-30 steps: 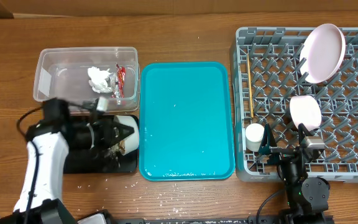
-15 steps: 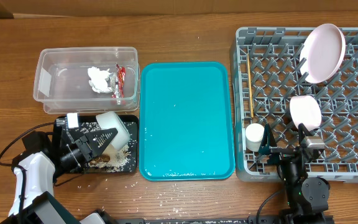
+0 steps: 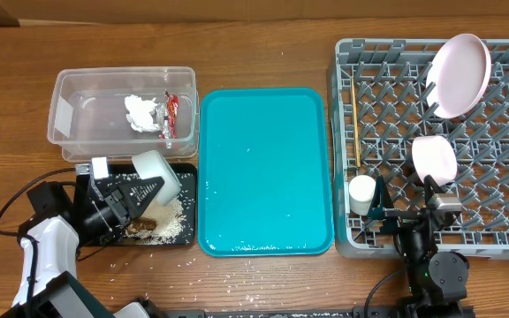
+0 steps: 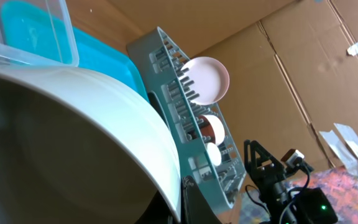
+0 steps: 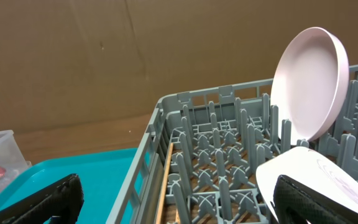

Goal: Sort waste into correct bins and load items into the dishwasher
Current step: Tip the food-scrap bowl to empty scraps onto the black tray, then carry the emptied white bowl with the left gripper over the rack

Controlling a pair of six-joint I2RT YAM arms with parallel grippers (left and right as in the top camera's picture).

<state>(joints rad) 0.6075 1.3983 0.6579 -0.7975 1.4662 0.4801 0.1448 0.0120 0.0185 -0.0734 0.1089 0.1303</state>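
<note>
In the lower left of the overhead view, the left gripper [image 3: 146, 190] is clenching the rim of a round white bowl [image 3: 157, 170], holding it tipped over the flat, shallow black rectangular tray [image 3: 187, 175]. Brown and white rice-like food scraps [image 3: 170, 216] are lying across that tray, thickest toward its right side. Just above it in the frame, the clear rectangular plastic tub [image 3: 104, 132] is holding a crumpled white tissue [image 3: 140, 113] and a small red snack wrapper [image 3: 170, 110] side by side. A large teal serving tray [image 3: 265, 168] is sitting in the centre, between the two bins and the large square grey plastic dish rack [image 3: 502, 203] at the right. In the rack, a pink round plate [image 3: 459, 75] is standing on edge at the upper right. A pale pink round bowl [image 3: 434, 157] is leaning below it, and a small white cup [image 3: 361, 190] is sitting near the lower-left corner. A thin pair of wooden chopsticks [image 3: 355, 124] is lying along the left side. The right gripper [image 5: 178, 186] is hovering at the rack's lower edge, released, with its fingers spread wide.
</note>
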